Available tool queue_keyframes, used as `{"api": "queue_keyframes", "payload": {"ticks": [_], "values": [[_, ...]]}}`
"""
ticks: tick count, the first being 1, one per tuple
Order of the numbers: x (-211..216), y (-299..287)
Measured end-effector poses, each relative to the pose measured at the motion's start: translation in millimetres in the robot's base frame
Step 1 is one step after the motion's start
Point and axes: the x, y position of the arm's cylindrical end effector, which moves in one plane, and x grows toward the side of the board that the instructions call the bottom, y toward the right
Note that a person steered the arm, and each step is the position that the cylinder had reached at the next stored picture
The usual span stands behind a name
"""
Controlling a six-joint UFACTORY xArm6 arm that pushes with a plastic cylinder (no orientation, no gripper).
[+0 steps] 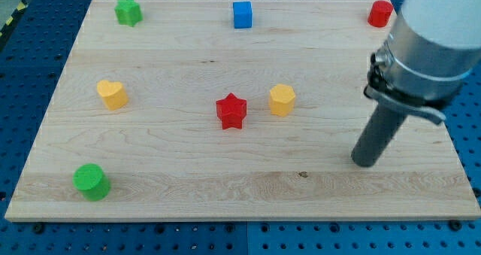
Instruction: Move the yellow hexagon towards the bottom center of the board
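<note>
Green cylinder sits nearest the view's bottom, at the board's lower left corner. Wooden board lies on a blue perforated table.

Camera view, the only one: yellow hexagon is upright near the board's middle, slightly to the view's right of centre. Red star is just beside it on the view's left, small gap, not touching. Yellow heart is at mid-left, well apart from the others. Along the view's top: green star at left, blue cube at centre, red block at right, shape hard to tell, partly close to the arm housing.

My tip is down on the board at the lower right, well apart from the yellow hexagon, to its right and lower in the view. It touches no block. Plain rod, no jaws, so nothing is spread or pinched. Grey and white arm body fills the upper right corner.
</note>
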Motion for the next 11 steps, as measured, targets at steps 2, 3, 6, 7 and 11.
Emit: {"api": "queue_keyframes", "payload": {"ticks": [2,3,6,7,11], "values": [[-69,-2],[-113,-14],[-127,-114],[-108,-113],[-75,-107]]}}
